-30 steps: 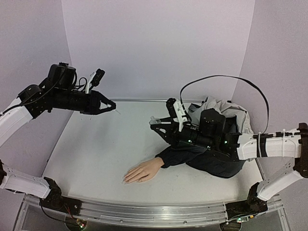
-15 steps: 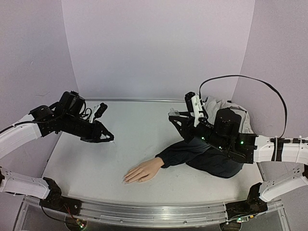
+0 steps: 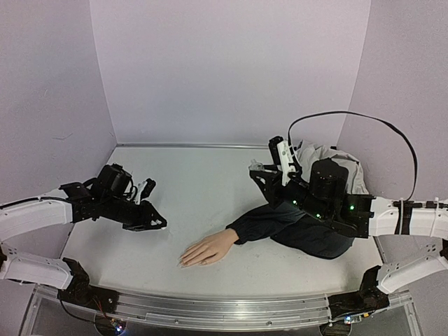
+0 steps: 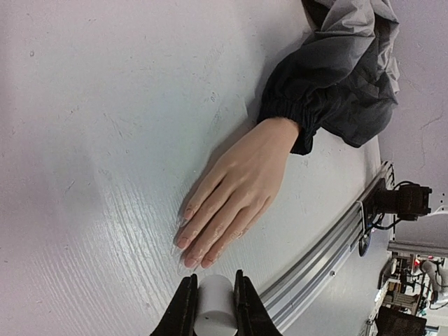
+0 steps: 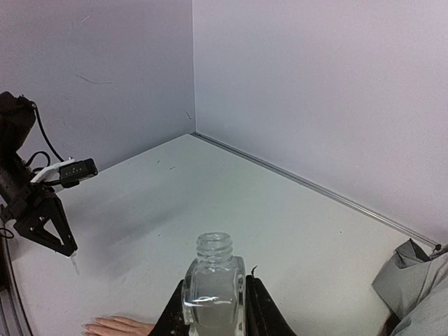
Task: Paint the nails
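Right wrist: R pincer [image 5: 213,316] gripping uncapped clear bottle [image 5: 212,276], contents unclear

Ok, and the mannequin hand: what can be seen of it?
The mannequin hand is peach, smooth and plastic-looking, lying palm down and flat on the white table, fingers straight and close together. Its nails look pale, with no colour visible. A dark sleeve with a gathered cuff covers the wrist. Nothing else touches it.

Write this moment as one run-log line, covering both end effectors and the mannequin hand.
left end effector: shut on white cap | right end effector: shut on uncapped glass bottle | mannequin hand: palm down on table
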